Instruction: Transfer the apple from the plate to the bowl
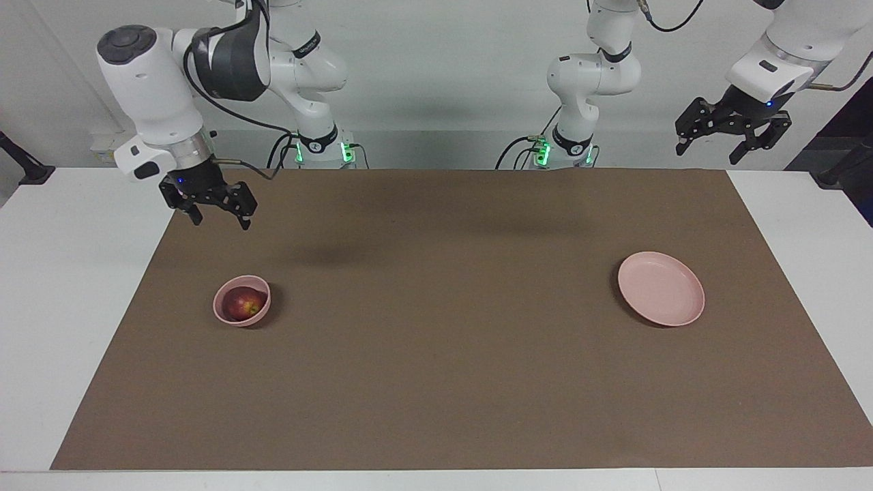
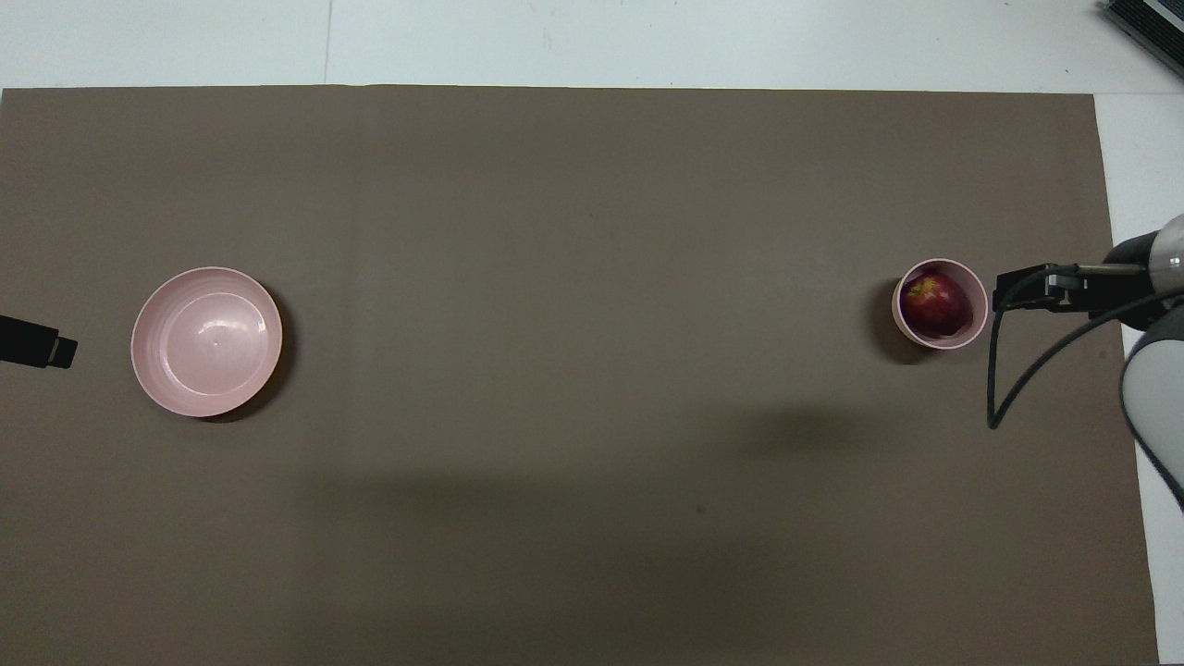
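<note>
As seen from the facing view, the apple (image 1: 243, 303) sits inside the bowl (image 1: 241, 301), dark red with a yellowish patch, nothing touching it. We take the bowl as our landmark. It rests on the brown mat (image 1: 450, 382) that covers the surface (image 1: 68, 273), toward the right arm's end. The plate (image 1: 660, 288) lies well apart from the bowl, toward the left arm's end, and we see nothing on it. The right end effector (image 1: 213, 210) hangs in the air, high above the mat edge, at a spot about as far from the robots as the bowl; its fingers are spread and carry nothing. The left end effector (image 1: 732, 135) is raised off the mat's corner at the left arm's end, fingers spread, empty; that arm waits.

From the overhead view, the apple (image 2: 936, 303) fills most of the bowl (image 2: 940, 302), yellow patch up. The right end effector (image 2: 1027, 286) shows just beside the bowl toward the right arm's end, not over it. The plate (image 2: 206, 341) is bare, with only a dark tip of the left end effector (image 2: 37, 340) showing beside it.

Our judgement: the transfer is done. Apple in bowl, plate vacated, grip released. What may remain is only the right arm's retreat to rest.
</note>
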Robot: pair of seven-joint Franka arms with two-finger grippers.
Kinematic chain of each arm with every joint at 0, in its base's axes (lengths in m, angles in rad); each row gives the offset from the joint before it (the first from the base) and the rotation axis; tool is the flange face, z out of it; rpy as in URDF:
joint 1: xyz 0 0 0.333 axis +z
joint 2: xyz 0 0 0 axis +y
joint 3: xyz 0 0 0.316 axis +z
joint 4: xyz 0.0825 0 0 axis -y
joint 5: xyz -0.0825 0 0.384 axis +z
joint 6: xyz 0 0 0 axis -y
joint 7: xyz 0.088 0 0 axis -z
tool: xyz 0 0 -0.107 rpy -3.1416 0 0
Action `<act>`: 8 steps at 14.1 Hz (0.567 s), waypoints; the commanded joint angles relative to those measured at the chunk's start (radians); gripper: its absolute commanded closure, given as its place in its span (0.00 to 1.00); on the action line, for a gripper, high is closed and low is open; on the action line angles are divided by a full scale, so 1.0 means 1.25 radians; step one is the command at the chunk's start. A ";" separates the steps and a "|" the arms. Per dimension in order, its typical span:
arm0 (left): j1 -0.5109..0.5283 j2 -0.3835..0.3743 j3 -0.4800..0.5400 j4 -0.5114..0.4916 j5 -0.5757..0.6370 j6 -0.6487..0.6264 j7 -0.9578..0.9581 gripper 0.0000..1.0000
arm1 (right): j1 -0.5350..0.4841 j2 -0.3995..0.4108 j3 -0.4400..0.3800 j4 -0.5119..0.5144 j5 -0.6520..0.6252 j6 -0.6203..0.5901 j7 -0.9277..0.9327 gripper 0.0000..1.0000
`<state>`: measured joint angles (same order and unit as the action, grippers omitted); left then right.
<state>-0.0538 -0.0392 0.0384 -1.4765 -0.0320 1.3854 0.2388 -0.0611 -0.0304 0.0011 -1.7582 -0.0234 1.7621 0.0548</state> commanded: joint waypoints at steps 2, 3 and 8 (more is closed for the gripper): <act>0.000 0.007 -0.004 0.024 -0.010 -0.006 0.003 0.00 | -0.017 0.013 -0.008 0.087 0.014 -0.114 -0.067 0.00; 0.000 0.003 -0.004 0.020 -0.011 -0.008 0.004 0.00 | -0.022 0.011 -0.009 0.089 0.017 -0.126 -0.074 0.00; 0.010 -0.001 0.004 0.017 -0.014 -0.012 0.003 0.00 | 0.014 0.008 -0.025 0.114 0.014 -0.163 -0.075 0.00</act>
<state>-0.0520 -0.0397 0.0410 -1.4709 -0.0343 1.3855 0.2388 -0.0666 -0.0300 -0.0138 -1.6441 -0.0228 1.5868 -0.0082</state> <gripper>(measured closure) 0.000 0.000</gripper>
